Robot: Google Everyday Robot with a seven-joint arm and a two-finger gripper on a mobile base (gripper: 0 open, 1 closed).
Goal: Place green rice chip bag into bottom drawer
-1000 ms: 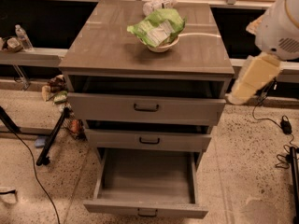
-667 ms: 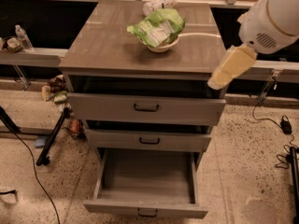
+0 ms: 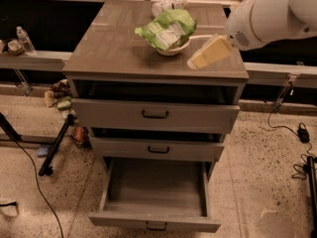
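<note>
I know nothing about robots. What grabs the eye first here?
A big white arm reaches in from the upper right, its tan gripper hanging over the cabinet top beside a green rice chip bag sitting in a cream bowl. Below, the bottom drawer stands pulled out, nothing in it.

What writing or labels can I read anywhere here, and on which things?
None can be read.
On the green rice chip bag: white patch's print too blurred.
On the bottle, far left: label too small.
On the gripper, over the cabinet top beside the bag: nothing shows.
</note>
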